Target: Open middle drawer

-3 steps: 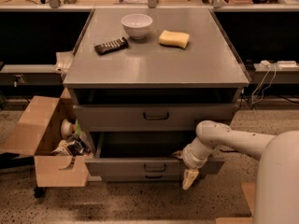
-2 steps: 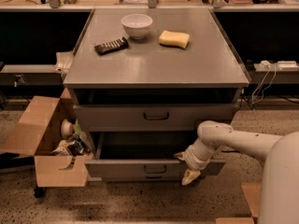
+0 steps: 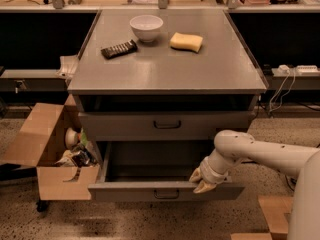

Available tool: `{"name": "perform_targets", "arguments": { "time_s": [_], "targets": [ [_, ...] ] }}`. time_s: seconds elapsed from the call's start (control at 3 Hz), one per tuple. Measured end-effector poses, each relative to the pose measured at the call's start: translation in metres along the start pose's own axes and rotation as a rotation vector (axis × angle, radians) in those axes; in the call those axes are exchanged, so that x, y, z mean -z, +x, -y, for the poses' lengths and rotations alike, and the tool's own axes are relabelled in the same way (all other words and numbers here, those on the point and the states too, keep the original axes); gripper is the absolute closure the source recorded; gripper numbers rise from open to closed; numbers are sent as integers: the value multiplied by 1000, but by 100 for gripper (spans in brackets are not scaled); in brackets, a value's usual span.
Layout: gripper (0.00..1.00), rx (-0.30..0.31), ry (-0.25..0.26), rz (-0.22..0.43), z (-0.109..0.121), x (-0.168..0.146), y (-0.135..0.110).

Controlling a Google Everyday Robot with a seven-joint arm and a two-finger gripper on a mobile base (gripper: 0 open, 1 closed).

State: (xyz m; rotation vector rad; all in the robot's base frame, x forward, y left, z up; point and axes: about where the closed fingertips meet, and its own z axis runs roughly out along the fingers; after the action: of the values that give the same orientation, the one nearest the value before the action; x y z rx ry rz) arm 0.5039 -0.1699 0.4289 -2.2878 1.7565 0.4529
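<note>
The middle drawer is a grey metal drawer with a small dark loop handle. It stands pulled well out of the cabinet, and its inside looks dark and empty. My gripper rests at the top edge of the drawer's front panel, right of the handle. The white arm reaches in from the right. The drawer above has its own loop handle and sits almost closed. Any drawer below is hidden under the pulled-out one.
On the cabinet top lie a white bowl, a yellow sponge and a dark remote-like object. An open cardboard box with clutter stands at the left, touching the drawer's side. Cardboard lies at lower right.
The middle drawer has slid further out toward the camera. My gripper has shifted from hanging in front of the panel to sitting at its top edge.
</note>
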Motion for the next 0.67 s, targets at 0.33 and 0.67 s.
{"name": "perform_targets", "arguments": {
  "time_s": [0.33,0.67],
  "targets": [
    [100,-4,-2,2,-2,1,-1],
    [100,-30,-15,13,-19,-1,-2]
  ]
}}
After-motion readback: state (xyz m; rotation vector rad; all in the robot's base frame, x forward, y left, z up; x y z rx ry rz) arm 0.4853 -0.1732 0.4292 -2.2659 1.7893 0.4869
